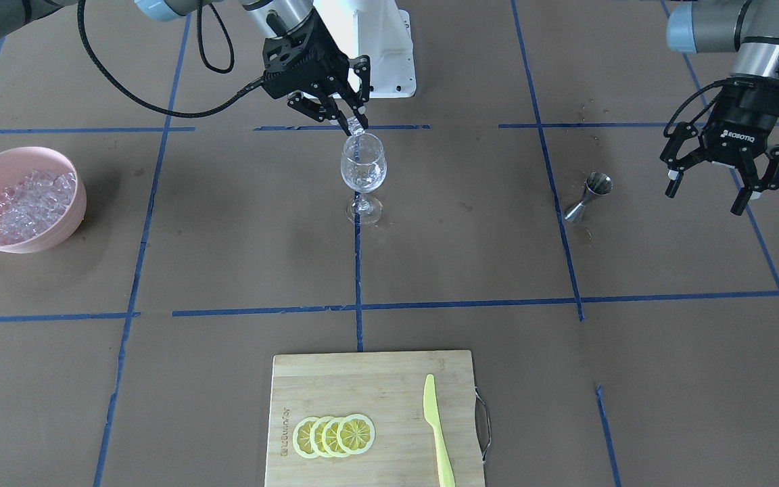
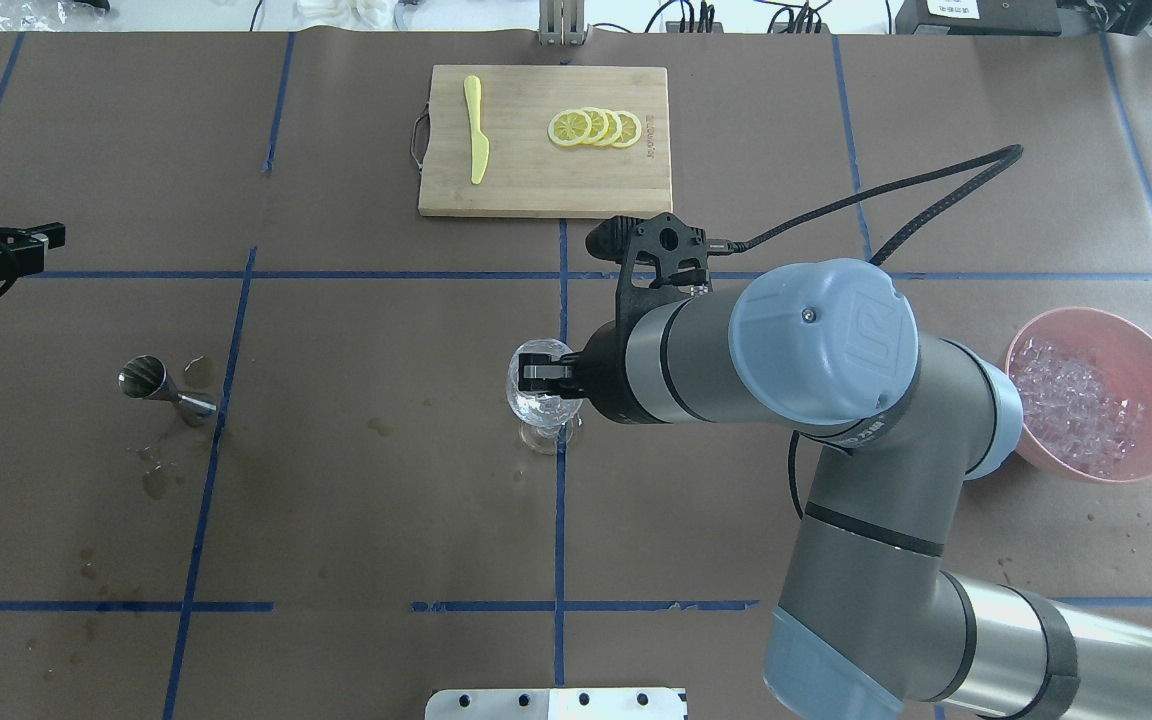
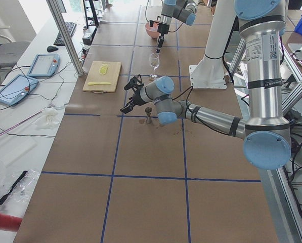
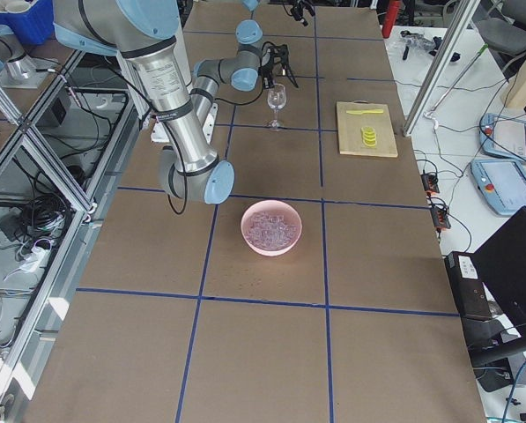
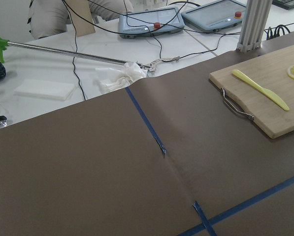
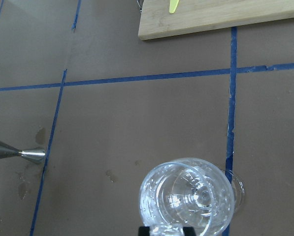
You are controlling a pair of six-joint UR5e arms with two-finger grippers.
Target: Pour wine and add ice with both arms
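One ice cube [image 1: 356, 127] sits between the fingertips of the right end effector [image 1: 352, 120]. The fingers are closed narrowly on the cube and grasp it. The cube hangs just above the rim of the glass [image 1: 363, 168] and does not touch it. The right wrist view looks straight down into the glass, with the two black fingertips at the lower edge of the view, over the near side of the rim. Something clear glints inside the glass; I cannot tell if it is ice or liquid.

The rest of the ice [image 1: 28, 203] lies in a heap in the pink bowl [image 1: 58, 233], well apart from the glass, on the robot's right side of the table [image 1: 227, 237].

The left end effector [image 1: 709, 193] hangs in the air on the other side, with fingers spread wide and nothing between them. It is near the jigger [image 1: 589, 197], which stands upright on the table between this end effector and the glass, with wet spots beside it.

Across the table from the robot lies a wooden board [image 1: 369, 385]. On it are overlapping lemon slices [image 1: 333, 436] and a yellow-green knife [image 1: 438, 433].
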